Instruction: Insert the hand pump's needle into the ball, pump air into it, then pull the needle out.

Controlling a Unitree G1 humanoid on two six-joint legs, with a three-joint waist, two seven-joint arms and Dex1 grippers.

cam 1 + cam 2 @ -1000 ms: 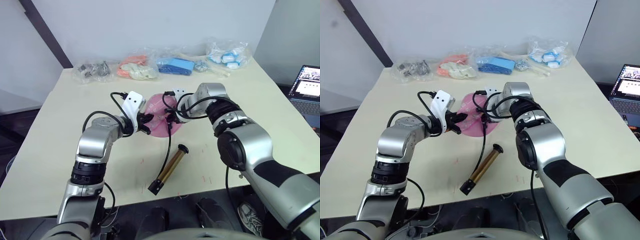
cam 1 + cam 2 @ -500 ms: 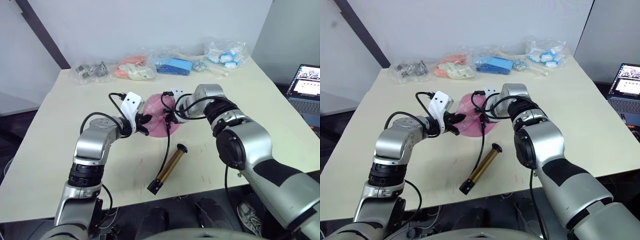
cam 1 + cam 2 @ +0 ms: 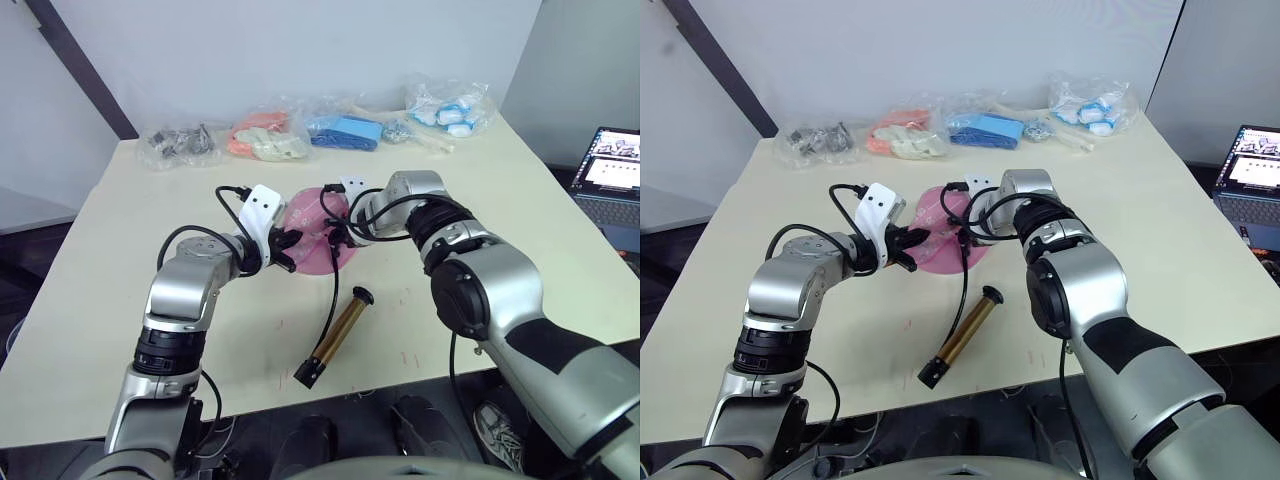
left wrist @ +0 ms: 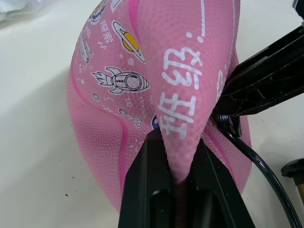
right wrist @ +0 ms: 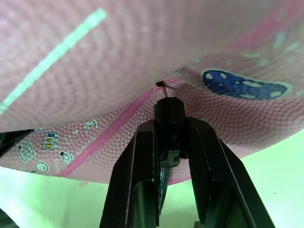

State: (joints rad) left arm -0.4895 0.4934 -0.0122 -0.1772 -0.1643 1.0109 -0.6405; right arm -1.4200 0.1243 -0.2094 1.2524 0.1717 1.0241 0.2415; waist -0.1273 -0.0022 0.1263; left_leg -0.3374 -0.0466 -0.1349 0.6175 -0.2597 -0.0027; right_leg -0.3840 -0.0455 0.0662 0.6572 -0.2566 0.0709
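Note:
The pink ball (image 3: pixel 316 238) lies saggy and flattened at the table's middle, printed with rockets and planets (image 4: pixel 142 71). My left gripper (image 3: pixel 283 253) is shut on a pinched fold of it (image 4: pixel 183 156). My right gripper (image 3: pixel 340 235) is shut on the black needle fitting (image 5: pixel 169 111). The thin needle (image 5: pixel 163 89) has its tip in the ball's valve hole. From the fitting a black hose (image 3: pixel 333 295) runs down to the gold-bronze hand pump (image 3: pixel 337 337), which lies loose on the table nearer me.
Several plastic bags of small items (image 3: pixel 270 138) line the table's far edge (image 3: pixel 448 108). A laptop (image 3: pixel 610 170) stands off the table at the right. Bare tabletop (image 3: pixel 100 260) spreads to the left and right of the ball.
The camera has shifted slightly. Both grippers and the ball hold almost the same pose; the pump has not moved.

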